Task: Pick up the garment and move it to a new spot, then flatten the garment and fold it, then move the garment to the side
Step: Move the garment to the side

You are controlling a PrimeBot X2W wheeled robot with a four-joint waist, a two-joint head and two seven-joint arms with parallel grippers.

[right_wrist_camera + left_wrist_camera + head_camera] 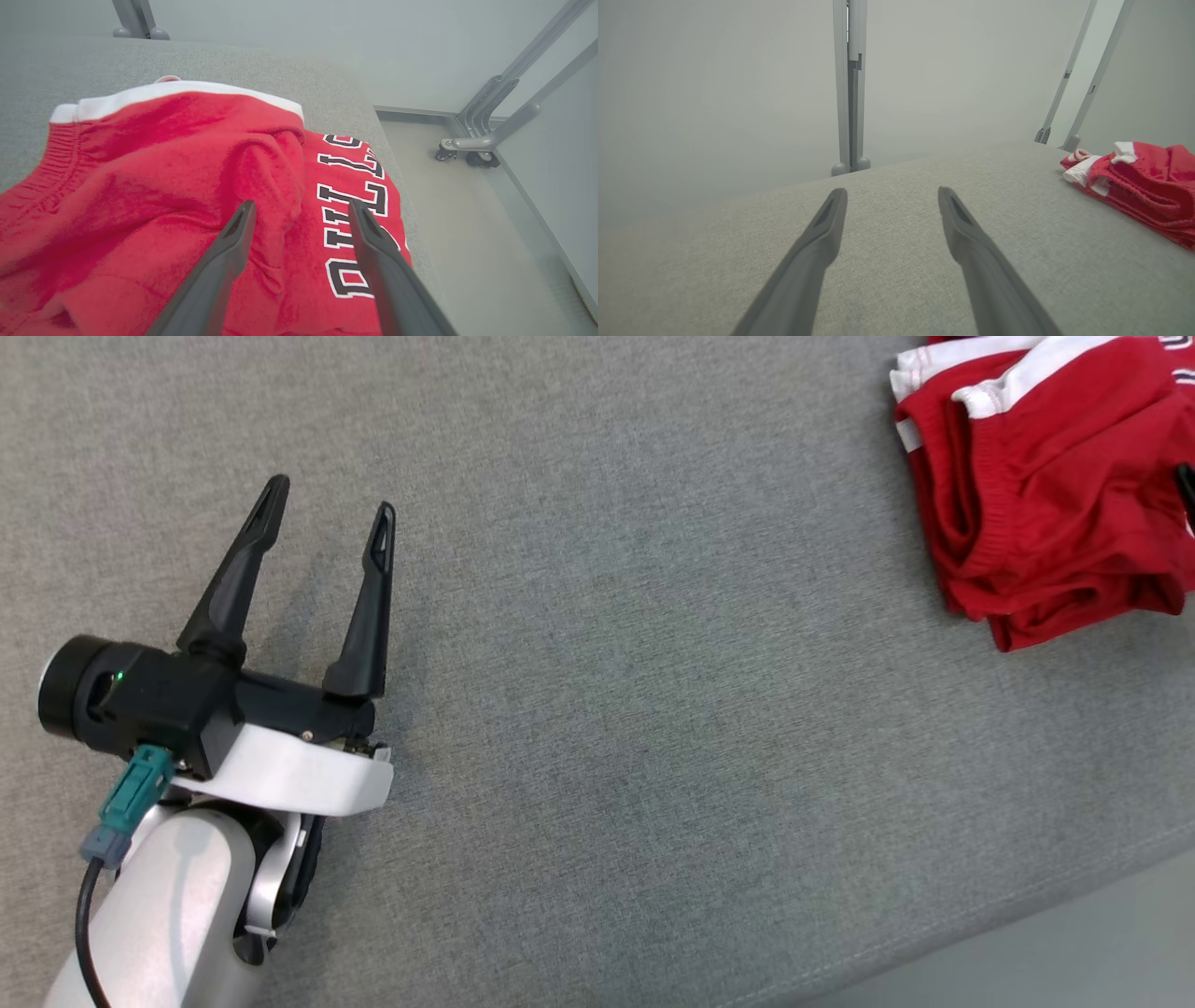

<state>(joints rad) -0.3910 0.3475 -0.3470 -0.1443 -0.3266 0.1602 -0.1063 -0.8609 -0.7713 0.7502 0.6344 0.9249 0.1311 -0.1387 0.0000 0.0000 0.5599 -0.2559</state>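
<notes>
Red garment [1046, 495] sits bunched and folded at the far right of the grey fabric-covered table [653, 663], near its right edge. In the head view it is cut off by the top and right frame borders, so its full outline is not visible. White trim [187, 91] runs along one edge, next to a ribbed red band. In the right wrist view, black lettering [350, 163] with a white outline runs sideways down the garment. Two L's are legible, the other letters are partly covered by a finger or folded under, and the whole word cannot be read. Right end effector [301, 203] is released, fingers spread apart just above the garment with nothing pinched between them; contact with the cloth cannot be told. In the head view a dark sliver [1186, 490] at the right border over the garment is too cropped to identify. Left end effector [331, 495] is also released, fingers wide, over bare table at the lower left, well apart from the garment. In the left wrist view the garment [1143, 186] lies off to the right and is cropped by the frame. Grey metal post [850, 93] stands behind the table; the background is hazy. A caster [476, 158] sits on the floor [467, 210] beside the table. No brand tags visible.
</notes>
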